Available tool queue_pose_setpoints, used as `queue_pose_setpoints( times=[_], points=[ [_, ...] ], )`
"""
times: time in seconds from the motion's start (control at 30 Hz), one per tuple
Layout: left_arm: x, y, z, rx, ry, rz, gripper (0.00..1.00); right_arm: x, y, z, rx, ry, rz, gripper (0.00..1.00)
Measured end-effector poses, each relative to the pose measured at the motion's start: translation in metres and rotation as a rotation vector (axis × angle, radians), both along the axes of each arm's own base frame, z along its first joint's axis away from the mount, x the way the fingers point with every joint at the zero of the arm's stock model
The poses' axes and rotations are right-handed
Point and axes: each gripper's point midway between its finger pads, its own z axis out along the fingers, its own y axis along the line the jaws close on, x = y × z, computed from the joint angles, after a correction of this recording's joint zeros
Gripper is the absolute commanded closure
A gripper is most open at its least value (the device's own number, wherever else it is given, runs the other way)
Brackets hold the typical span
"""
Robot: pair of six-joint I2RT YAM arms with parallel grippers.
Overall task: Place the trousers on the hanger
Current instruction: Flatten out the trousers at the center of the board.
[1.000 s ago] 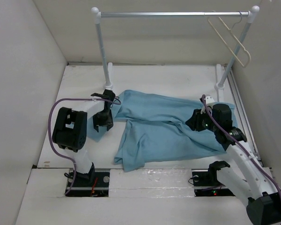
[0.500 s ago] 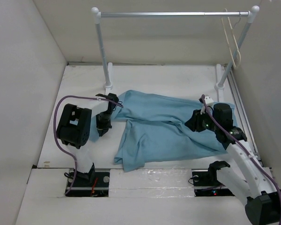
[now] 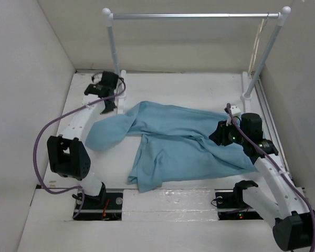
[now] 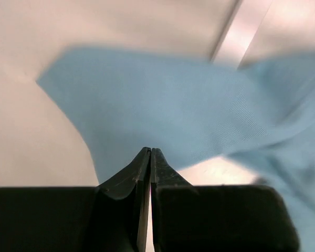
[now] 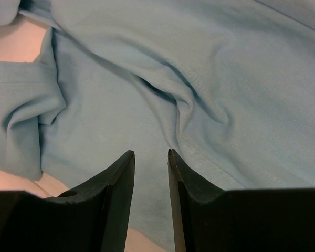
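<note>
The trousers fill most of the frame, light blue and creased, with a deep fold running through the middle. A folded hem lies bunched at the left, on the pale surface. The right end effector hovers above the cloth, its fingers slightly parted with nothing between them.

Blurred throughout left wrist view: trousers, cut off at right edge. Turned edge-on at far right end of rail: hanger, too thin to trace. Hidden under right arm in top view: trousers' right end.
</note>
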Motion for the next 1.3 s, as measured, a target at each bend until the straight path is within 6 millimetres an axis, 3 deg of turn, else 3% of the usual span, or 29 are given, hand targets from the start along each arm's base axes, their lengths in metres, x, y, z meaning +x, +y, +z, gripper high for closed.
queue_pose_setpoints(
  times=[0.1,0.2,0.3,0.37,0.43,0.53,0.6,0.67,0.77,0.87,1.13,1.3],
  points=[
    [0.058,0.023,0.058,0.006,-0.201,0.092,1.0,0.004,0.0,-0.007,-0.011,0.038,-0.001,0.62],
    [0.115,0.067,0.088,0.057,-0.335,0.226,1.0,0.011,-0.001,-0.006,-0.023,0.052,-0.004,0.62],
    [0.161,0.099,0.074,0.073,-0.316,0.291,1.0,0.017,-0.001,0.001,-0.041,0.05,0.001,0.61],
    [0.172,0.103,0.044,0.06,-0.261,0.286,1.0,0.019,-0.001,0.006,-0.057,0.035,0.005,0.63],
    [0.148,0.087,-0.004,0.049,-0.135,0.224,0.96,0.017,-0.001,0.008,-0.065,0.024,0.013,0.66],
    [0.068,0.031,-0.058,-0.007,0.085,0.076,0.81,0.012,-0.001,0.01,-0.069,0.016,0.02,0.66],
    [0.019,-0.002,-0.07,-0.066,0.169,-0.017,0.67,0.01,-0.001,0.011,-0.073,0.005,0.024,0.66],
    [-0.011,-0.012,-0.068,-0.119,0.185,-0.042,0.59,0.006,0.0,0.007,-0.079,0.005,0.032,0.65],
    [-0.031,-0.001,-0.067,-0.171,0.171,0.016,0.56,0.003,-0.001,-0.001,-0.088,0.022,0.041,0.64],
    [-0.046,0.007,-0.083,-0.193,0.196,0.074,0.53,0.001,0.0,-0.004,-0.091,0.025,0.052,0.64],
    [-0.101,-0.019,-0.124,-0.244,0.347,0.053,0.47,-0.001,0.004,-0.002,-0.076,0.022,0.076,0.63],
    [-0.107,-0.02,-0.126,-0.268,0.323,0.105,0.44,-0.002,0.006,0.0,-0.064,0.02,0.09,0.64]
  ],
)
